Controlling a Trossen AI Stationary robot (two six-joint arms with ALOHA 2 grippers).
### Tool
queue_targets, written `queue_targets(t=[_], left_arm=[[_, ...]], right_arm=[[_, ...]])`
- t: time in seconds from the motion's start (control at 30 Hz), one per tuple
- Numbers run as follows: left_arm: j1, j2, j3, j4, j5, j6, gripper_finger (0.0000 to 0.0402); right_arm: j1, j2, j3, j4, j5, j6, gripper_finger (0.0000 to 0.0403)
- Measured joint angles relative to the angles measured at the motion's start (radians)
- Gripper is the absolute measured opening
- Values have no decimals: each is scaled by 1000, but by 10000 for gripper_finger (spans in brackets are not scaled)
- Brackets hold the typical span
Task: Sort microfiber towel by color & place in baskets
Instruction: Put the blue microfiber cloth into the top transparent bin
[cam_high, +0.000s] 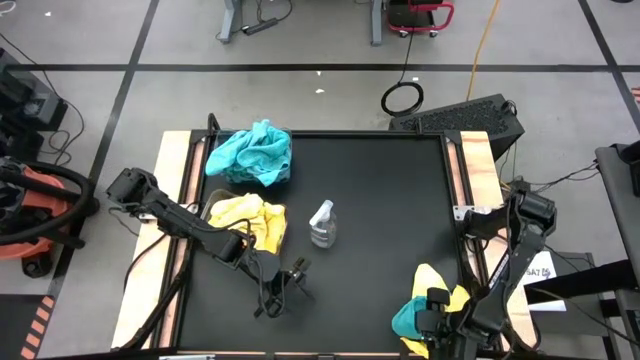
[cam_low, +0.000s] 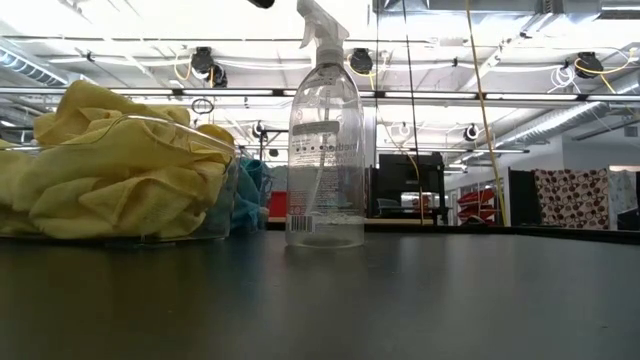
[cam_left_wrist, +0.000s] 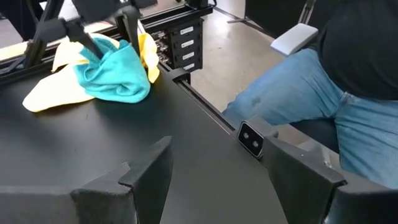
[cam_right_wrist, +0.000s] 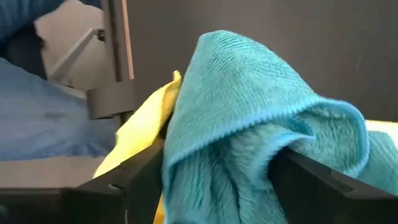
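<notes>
Black table (cam_high: 380, 230), both arms low at its near edge. Far-left basket (cam_high: 215, 150) heaped with teal towels (cam_high: 255, 152); nearer basket (cam_low: 232, 190) stuffed with yellow towels (cam_high: 250, 218). Clear spray bottle (cam_high: 322, 223) upright mid-table, just beside the yellow heap. Right gripper (cam_right_wrist: 217, 180) at the near-right corner, open around a teal towel (cam_right_wrist: 249, 124), with a yellow towel (cam_high: 438, 285) beneath. Left gripper (cam_left_wrist: 214, 180) unclenched, carrying nothing, hovering over bare tabletop.

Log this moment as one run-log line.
right gripper: fingers around teal towel, over yellow towel | left gripper: open, empty, above table | baskets: yellow pile, teal pile | spray bottle: upright
</notes>
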Motion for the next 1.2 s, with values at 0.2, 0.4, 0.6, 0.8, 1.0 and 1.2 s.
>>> queue_targets(t=[0.2,0.4,0.6,0.8,1.0,1.2], left_arm=[[0,0,0,5,-3,-1,253],[0,0,0,5,-20,-1,253],[0,0,0,5,-33,-1,253],[0,0,0,6,-63,-1,253],[0,0,0,14,-63,-2,253],[0,0,0,21,-63,-2,253]], right_arm=[[-39,50,0,-5,-1,-70,227],[-60,56,0,-21,-4,-146,116],[-63,16,0,-33,3,-184,14],[-64,-60,0,-48,91,-193,15],[-64,-142,0,-57,223,-261,6],[-64,-196,0,-56,360,-356,6]])
